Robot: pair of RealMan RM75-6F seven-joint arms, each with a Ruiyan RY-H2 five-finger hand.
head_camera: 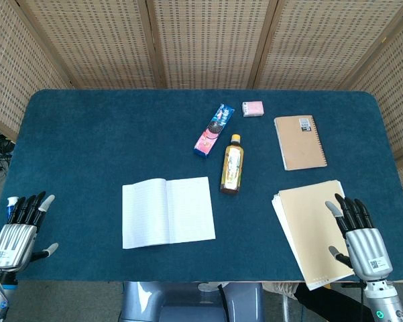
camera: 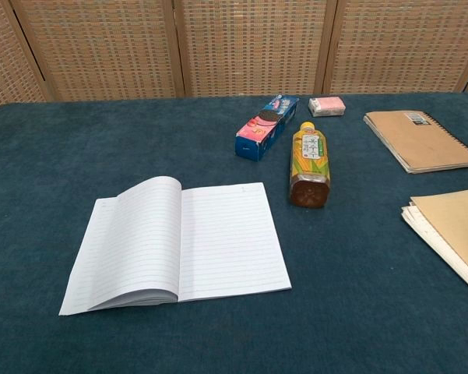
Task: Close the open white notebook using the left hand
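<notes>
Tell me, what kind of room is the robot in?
Probably an indoor test or practice corner, not a home. A table with a blue cloth stands before woven screens, with an open white notebook and a bottle laid out.

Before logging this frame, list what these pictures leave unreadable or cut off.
- Chest view: neither robot hand shows; both lie outside the frame.
- Chest view: stack of loose beige sheets cut by the right edge.
- Both views: label text on the lying amber drink bottle too small.
- Head view: right robot hand covers part of the stack.
</notes>
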